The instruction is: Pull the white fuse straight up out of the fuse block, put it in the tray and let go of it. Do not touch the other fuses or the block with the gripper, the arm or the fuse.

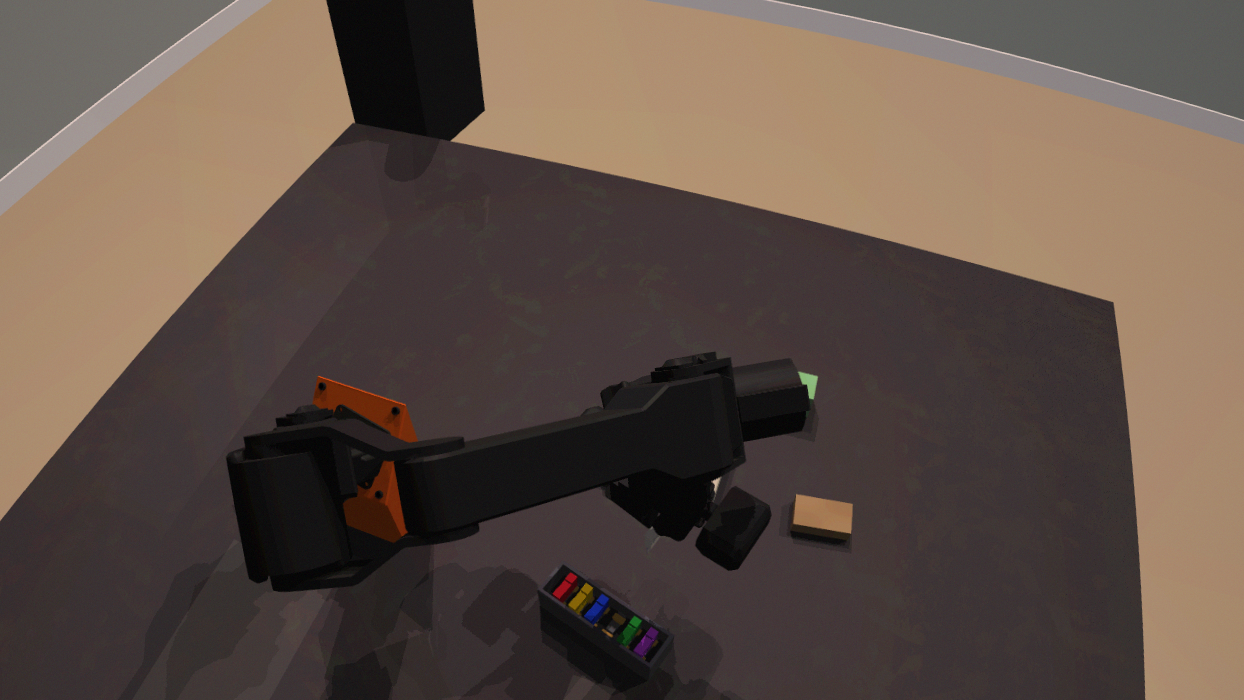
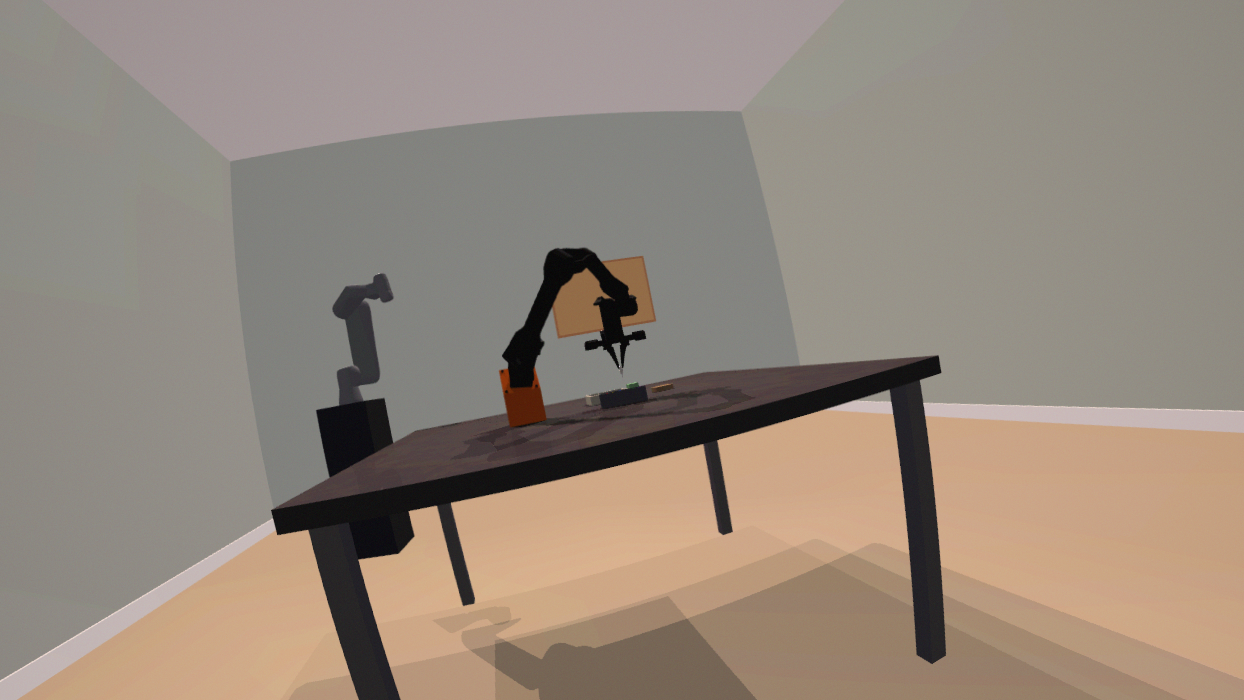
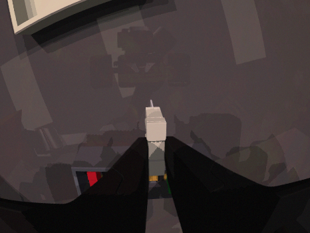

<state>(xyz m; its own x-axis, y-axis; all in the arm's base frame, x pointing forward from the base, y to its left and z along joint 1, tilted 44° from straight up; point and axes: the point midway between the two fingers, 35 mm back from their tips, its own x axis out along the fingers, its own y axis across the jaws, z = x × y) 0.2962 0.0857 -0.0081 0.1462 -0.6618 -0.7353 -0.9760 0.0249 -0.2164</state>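
My gripper (image 2: pixel 621 366) (image 3: pixel 155 145) is shut on the white fuse (image 3: pixel 155 130), which points down with a thin prong showing. It holds the fuse in the air above bare table, between the dark fuse block (image 1: pixel 595 640) (image 2: pixel 623 397) (image 3: pixel 94 154) and the tray. In the top view the arm hides most of the gripper. The block holds red (image 1: pixel 565 586) (image 3: pixel 92 178), yellow (image 1: pixel 581 598), blue (image 1: pixel 595 608), green (image 1: pixel 630 630) and purple (image 1: pixel 646 643) fuses, with an empty slot between blue and green. The cream tray (image 2: pixel 592 400) (image 3: pixel 43 18) is at the wrist view's upper left; the arm mostly hides it in the top view.
A tan block (image 1: pixel 822 515) (image 2: pixel 662 387) lies right of the gripper in the top view. A green cube (image 1: pixel 809 384) (image 2: pixel 632 384) is partly hidden behind the arm. The orange arm base (image 1: pixel 374 515) (image 2: pixel 524 407) stands at the left.
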